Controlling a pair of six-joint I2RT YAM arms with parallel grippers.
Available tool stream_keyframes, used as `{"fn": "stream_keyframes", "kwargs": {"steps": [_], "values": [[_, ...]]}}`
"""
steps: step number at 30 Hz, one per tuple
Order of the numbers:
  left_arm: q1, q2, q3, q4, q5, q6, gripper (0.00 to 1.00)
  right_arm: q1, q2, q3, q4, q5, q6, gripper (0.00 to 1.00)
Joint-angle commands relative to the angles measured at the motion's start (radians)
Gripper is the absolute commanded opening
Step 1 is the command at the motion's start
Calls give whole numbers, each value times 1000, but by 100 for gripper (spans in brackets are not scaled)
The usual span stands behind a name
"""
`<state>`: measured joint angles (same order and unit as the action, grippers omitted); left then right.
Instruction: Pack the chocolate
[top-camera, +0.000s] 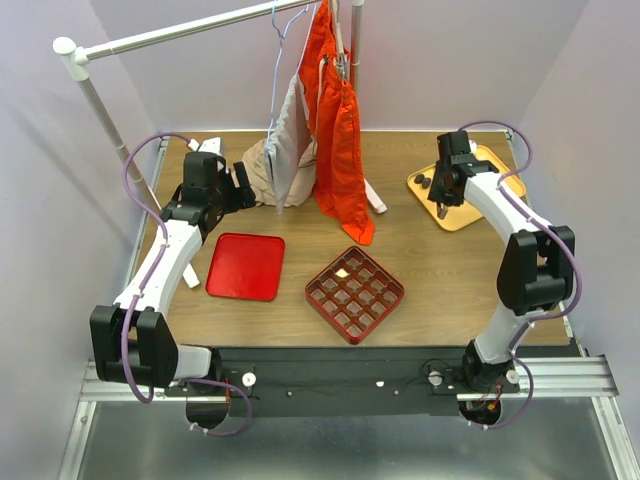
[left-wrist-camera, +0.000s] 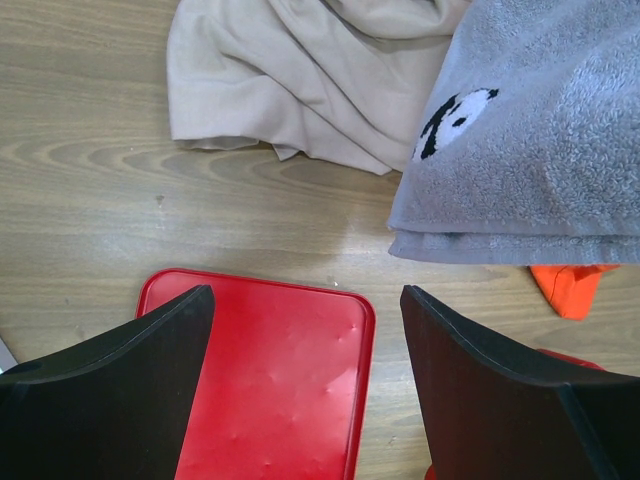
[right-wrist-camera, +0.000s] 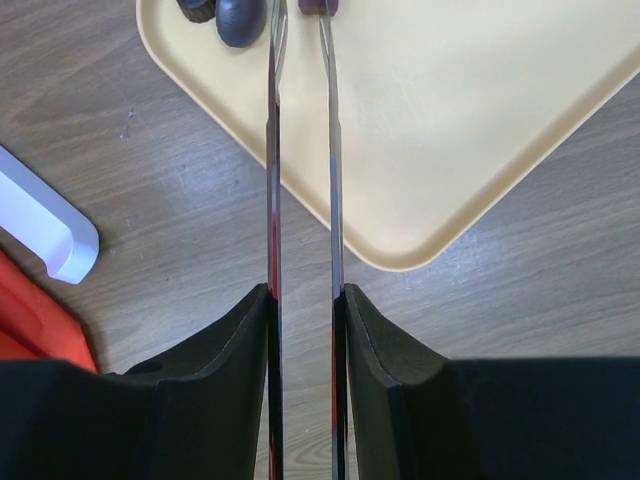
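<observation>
Dark chocolate lumps (top-camera: 421, 181) lie on the yellow-orange tray (top-camera: 490, 165) at the back right; in the right wrist view several dark lumps (right-wrist-camera: 240, 20) sit at the tray's (right-wrist-camera: 450, 120) far corner. My right gripper (top-camera: 445, 188) (right-wrist-camera: 305, 290) is shut on metal tongs (right-wrist-camera: 273, 150), whose slightly parted tips reach the lumps. The red gridded box (top-camera: 355, 293) stands at the front centre with one white piece (top-camera: 343, 272) in a cell. My left gripper (top-camera: 238, 186) (left-wrist-camera: 305, 290) is open and empty above a flat red lid (top-camera: 245, 265) (left-wrist-camera: 280, 380).
An orange garment (top-camera: 335, 130) and a grey towel (top-camera: 285, 140) (left-wrist-camera: 540, 130) hang from a white rack at the back. A beige cloth (top-camera: 262, 165) (left-wrist-camera: 300, 70) lies beneath. The rack's white foot (right-wrist-camera: 40, 225) is left of the tongs.
</observation>
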<state>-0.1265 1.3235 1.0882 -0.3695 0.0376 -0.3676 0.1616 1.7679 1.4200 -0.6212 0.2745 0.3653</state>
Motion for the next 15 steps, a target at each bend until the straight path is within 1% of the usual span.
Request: {"fn": "stream_keyframes", "kwargs": {"steps": [1,2,4,7,15], "values": [[-1,8,12,3,-12,-5,85,-7,-51,-12,28,38,-5,43],[-1,9,12,3,-13,-8,85,-7,-54,-19,28,32,-6,43],[-1,8,12,4,-11,-10,85,-7,-53,-29,28,29,-6,47],[-1,13,13,4,-5,-11,85,-7,-41,-39,29,22,-9,49],[-1,11,12,1,-10,-8,85,-7,-13,-43,35,29,-12,49]]}}
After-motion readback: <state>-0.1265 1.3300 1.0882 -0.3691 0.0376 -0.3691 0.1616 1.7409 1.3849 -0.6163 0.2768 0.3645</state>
